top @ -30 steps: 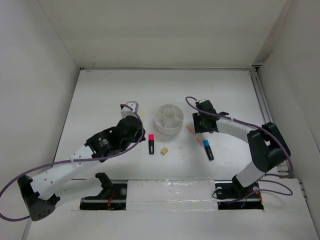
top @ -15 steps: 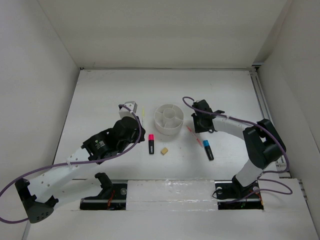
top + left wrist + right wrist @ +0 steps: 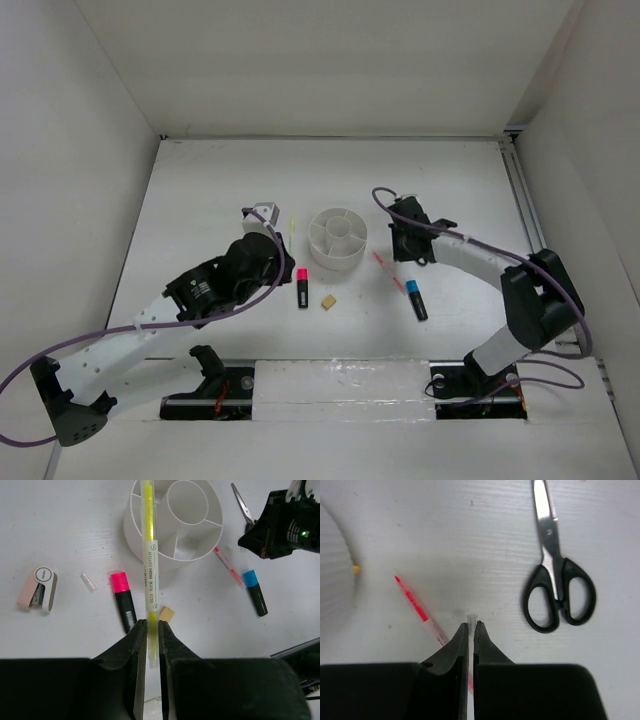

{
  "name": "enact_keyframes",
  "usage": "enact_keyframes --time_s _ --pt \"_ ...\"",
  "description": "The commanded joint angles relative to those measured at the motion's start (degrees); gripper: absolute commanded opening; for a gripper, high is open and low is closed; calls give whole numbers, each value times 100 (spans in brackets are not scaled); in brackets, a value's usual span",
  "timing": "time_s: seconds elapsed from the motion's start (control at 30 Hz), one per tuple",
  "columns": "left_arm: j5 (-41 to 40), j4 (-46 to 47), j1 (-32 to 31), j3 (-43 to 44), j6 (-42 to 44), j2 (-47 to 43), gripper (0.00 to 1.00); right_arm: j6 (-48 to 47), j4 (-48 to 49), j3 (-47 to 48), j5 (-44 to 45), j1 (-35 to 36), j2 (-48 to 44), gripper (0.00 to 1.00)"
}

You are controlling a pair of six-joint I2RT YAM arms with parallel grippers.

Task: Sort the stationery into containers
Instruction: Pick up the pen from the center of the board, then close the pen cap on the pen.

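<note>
My left gripper (image 3: 150, 630) squeezes tight on the yellow highlighter (image 3: 149, 555), which points past the tan eraser (image 3: 166, 614) and over the round white organizer (image 3: 132, 542). My right gripper (image 3: 471, 626) is pinched shut on a small clear piece (image 3: 471, 616). The pink pen (image 3: 415, 603) lies just beside it, and the black scissors (image 3: 547, 535) lie farther off.

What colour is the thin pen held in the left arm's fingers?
The pen is yellow with a white label; the left wrist view shows it best.
</note>
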Motion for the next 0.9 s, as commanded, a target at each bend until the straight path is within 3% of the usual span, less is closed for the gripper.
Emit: enact_keyframes --time_s 0.0,0.2,0.4,0.67,0.87 --pt "291 409 -16 -68 233 -87 0 281 -99 444 400 45 -877 0" --pt "888 900 -16 -191 338 -139 0 483 444 577 -266 176 -2091 0" --pt "1969 1763 -16 -612 470 -200 0 1168 2420 68 -1524 282 -3436 0" --pt "3112 3132 -68 -1166 672 -500 0 2294 4083 -618 -1665 510 -3736 0" --pt "3403 3266 -68 -1167 778 -500 0 2585 4524 -847 -1560 695 -3675 0"
